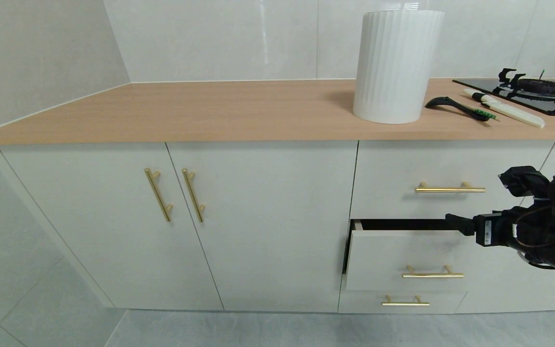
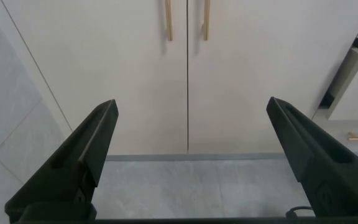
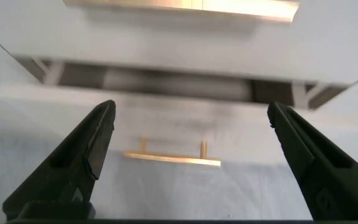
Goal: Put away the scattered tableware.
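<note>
Our right gripper (image 3: pixel 190 109), fingers released, faces the part-open drawer (image 1: pixel 403 250). Our left gripper (image 2: pixel 191 107), likewise released, faces the cupboard doors (image 2: pixel 241 81). Knife (image 1: pixel 508 110) and spoon (image 1: pixel 455 107) lie at the worktop's (image 1: pixel 210 111) right end.

pale tiled walls (image 1: pixel 210 38) meet a wooden countertop (image 1: pixel 186 111) over white cabinets (image 1: pixel 258 217) on grey floor tiles (image 1: pixel 258 330).

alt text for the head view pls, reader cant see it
The right gripper, open, hangs in front of a partly pulled-out middle drawer in a white kitchen cabinet. On the wooden counter above are a tall white ribbed container, a black utensil and a white knife beside a gas hob.
</note>
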Robot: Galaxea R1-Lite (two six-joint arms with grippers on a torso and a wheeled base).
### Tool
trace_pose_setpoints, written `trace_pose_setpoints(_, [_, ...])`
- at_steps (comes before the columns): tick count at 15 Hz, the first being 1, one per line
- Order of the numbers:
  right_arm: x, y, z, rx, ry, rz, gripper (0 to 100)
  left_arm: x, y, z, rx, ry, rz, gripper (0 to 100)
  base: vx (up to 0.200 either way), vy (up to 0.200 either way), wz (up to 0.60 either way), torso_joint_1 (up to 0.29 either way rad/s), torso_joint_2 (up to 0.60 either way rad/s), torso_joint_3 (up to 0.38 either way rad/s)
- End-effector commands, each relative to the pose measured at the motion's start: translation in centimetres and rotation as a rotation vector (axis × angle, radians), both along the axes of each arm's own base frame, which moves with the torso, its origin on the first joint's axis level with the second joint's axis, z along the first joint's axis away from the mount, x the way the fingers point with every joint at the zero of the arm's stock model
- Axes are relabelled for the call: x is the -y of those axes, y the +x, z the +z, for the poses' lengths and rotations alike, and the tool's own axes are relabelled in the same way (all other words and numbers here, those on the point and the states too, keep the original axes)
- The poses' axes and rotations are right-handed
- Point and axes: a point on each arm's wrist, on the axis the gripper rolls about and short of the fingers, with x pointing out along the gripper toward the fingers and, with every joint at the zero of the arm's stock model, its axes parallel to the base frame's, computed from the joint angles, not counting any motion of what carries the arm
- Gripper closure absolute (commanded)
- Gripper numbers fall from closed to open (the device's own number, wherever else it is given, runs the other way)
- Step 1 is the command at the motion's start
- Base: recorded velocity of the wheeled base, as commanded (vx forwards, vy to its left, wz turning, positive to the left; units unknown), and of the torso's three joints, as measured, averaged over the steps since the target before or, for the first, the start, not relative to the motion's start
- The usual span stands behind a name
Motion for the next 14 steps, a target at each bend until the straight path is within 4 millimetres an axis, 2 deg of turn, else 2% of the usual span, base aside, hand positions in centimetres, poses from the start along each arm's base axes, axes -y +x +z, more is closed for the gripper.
trace_pose_setpoints(1, [-0.1, 1.7, -0.1, 0.002, 0.0, 0.0, 0, 0.0, 0.0, 0.0, -0.001, 0.002, 0.0, 0, 0.0, 0.0, 0.0, 0.0, 0.0, 0.0])
trace_pose_setpoints(6, [-0.4, 5.8, -3.6, -0.085, -0.009, -0.007, 0, 0.0, 0.0, 0.0, -0.001, 0.0, 0.0, 0, 0.0, 0.0, 0.0, 0.0, 0.0, 0.0])
trace_pose_setpoints(10, [-0.6, 7.6, -6.0, -0.111, -0.013, -0.008, 0, 0.0, 0.0, 0.0, -0.001, 0.0, 0.0, 0, 0.0, 0.0, 0.0, 0.0, 0.0, 0.0])
trace_pose_setpoints(14, [-0.7, 8.6, -7.5, -0.074, -0.016, -0.019, 0, 0.0, 0.0, 0.0, -0.001, 0.0, 0.0, 0, 0.0, 0.0, 0.0, 0.0, 0.0, 0.0])
